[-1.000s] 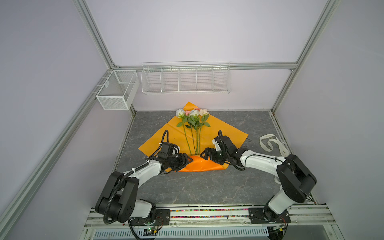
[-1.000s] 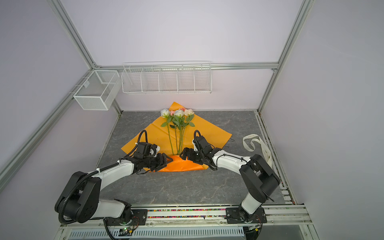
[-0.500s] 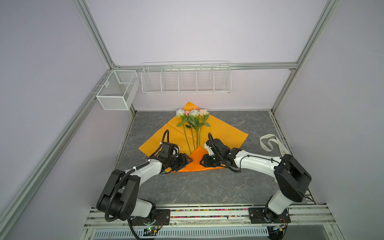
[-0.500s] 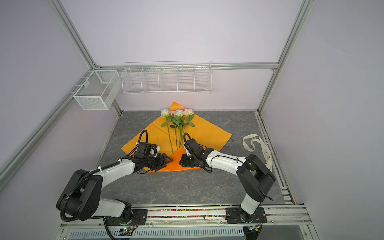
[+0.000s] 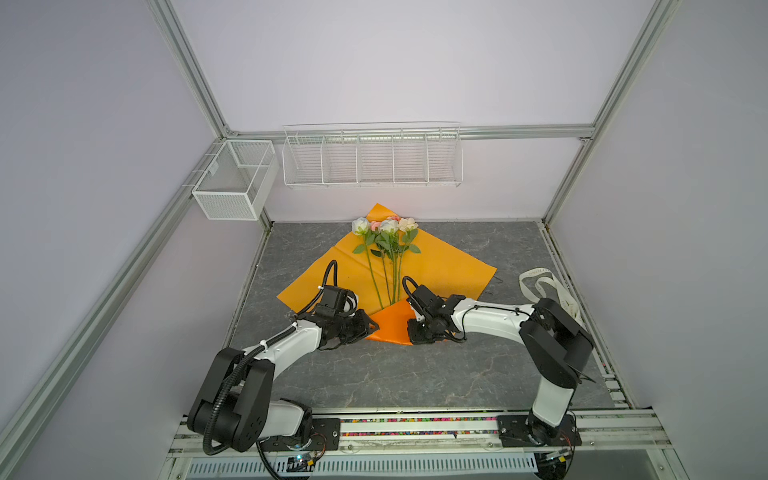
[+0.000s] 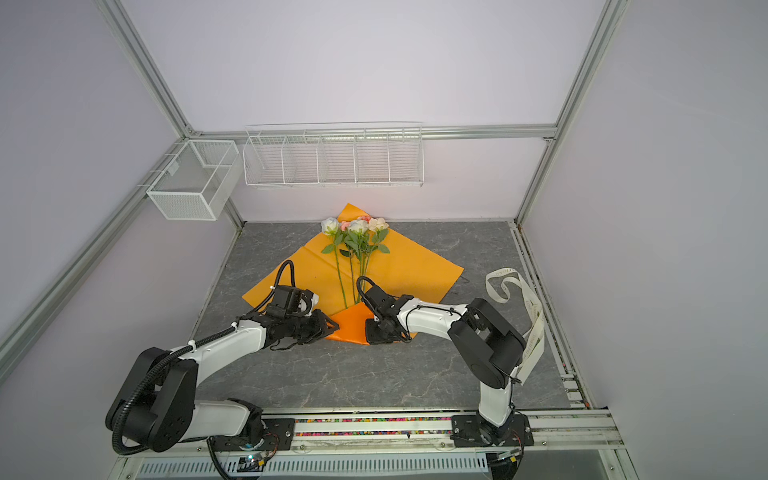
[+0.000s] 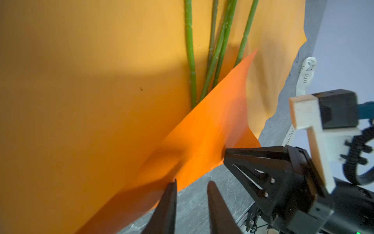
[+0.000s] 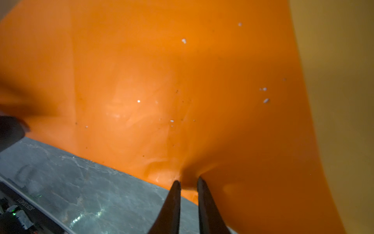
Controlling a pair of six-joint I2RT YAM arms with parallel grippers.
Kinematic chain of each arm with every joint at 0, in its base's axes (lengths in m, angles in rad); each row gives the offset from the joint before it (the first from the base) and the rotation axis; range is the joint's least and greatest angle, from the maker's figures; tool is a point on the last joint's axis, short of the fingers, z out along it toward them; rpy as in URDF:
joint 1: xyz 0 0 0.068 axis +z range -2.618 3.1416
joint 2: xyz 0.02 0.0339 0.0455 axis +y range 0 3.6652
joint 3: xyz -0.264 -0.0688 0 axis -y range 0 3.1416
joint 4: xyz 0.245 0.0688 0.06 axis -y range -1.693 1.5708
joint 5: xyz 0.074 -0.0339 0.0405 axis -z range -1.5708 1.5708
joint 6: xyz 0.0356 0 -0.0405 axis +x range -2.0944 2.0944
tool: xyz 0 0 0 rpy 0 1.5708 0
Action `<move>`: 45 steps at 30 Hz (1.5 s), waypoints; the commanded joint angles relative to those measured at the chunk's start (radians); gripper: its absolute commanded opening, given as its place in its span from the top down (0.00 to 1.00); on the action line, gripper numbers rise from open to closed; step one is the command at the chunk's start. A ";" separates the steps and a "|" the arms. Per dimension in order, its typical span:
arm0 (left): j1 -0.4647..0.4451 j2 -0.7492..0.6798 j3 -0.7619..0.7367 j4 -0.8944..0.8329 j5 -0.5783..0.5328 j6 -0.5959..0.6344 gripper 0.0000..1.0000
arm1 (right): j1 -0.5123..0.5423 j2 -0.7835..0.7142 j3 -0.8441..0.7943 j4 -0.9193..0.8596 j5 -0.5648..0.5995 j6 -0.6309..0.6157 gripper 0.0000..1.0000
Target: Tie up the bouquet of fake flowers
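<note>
Right gripper: having dropped from beside the bouquet of fake flowers to the near edge of the folded corner, it is pinching the orange paper between nearly closed jaws, puckering it.
Left gripper: its jaws are standing narrower than a moment ago yet slightly apart, bare table showing between them; one fingertip is touching the fold's edge, clamping nothing.
Folded corner: is lying turned up over the stem ends.
Step in hand: creasing this flap, I judge; both grippers should be staying low, pulling evenly, easing off where the paper is puckering to avoid tearing.
Bouquet of fake flowers: is lying along the paper's middle, blooms pointing at the far wall.
Ribbon: is lying well apart on the right, untouched.
</note>
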 commanded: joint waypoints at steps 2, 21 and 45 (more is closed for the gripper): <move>-0.001 0.032 -0.015 -0.041 -0.068 0.007 0.79 | -0.002 0.031 0.015 -0.065 0.022 -0.013 0.76; 0.022 0.046 -0.032 -0.138 -0.163 0.030 0.82 | 0.001 -0.020 0.050 -0.213 0.055 -0.064 0.69; 0.131 -0.106 -0.105 -0.271 -0.298 0.034 0.87 | -0.087 -0.117 -0.105 -0.312 0.193 -0.054 0.70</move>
